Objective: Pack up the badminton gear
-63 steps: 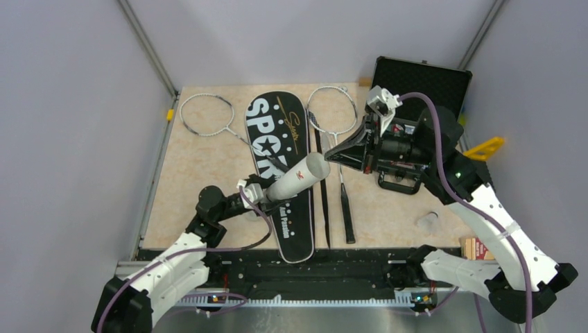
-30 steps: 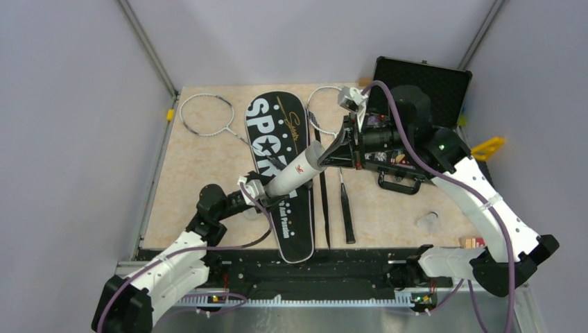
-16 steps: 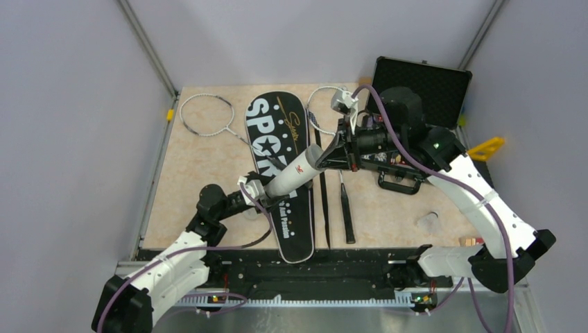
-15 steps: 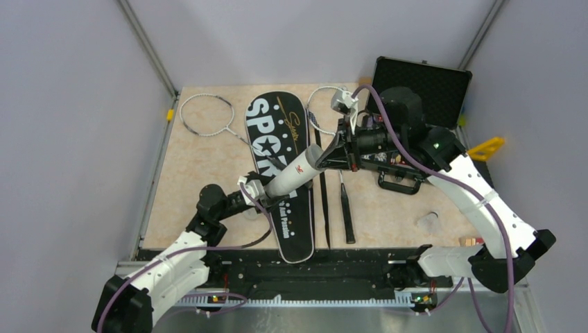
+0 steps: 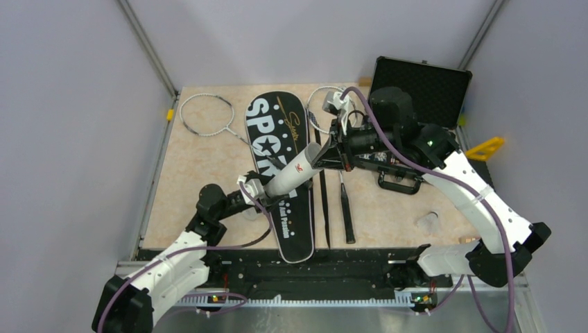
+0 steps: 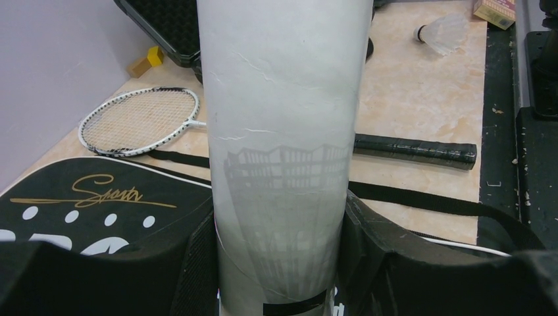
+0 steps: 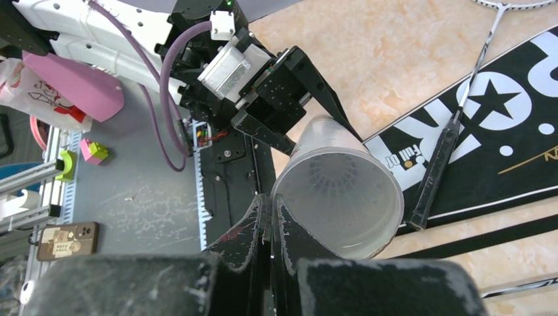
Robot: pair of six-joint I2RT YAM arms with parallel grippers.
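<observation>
Right gripper (image 7: 271,209), jaws pressed together with nothing seen between them, has swung in from over the black case (image 5: 430,76); its tips now meet the open mouth of the white tube (image 5: 295,172), which the left gripper (image 5: 255,189) clamps at its lower end, tilted above the SPORT bag (image 5: 274,132). A shuttlecock (image 7: 327,176) shows inside, so loading looks underway; a loose shuttlecock (image 5: 428,220) remains front right. Left-hand racket (image 5: 206,114) and right-hand racket (image 5: 344,208) lie on the beige tabletop (image 5: 194,173), grey walls around.

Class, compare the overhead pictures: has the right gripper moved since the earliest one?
Yes. The right gripper has shifted left, away from the open black case, to the mouth of the white tube.
</observation>
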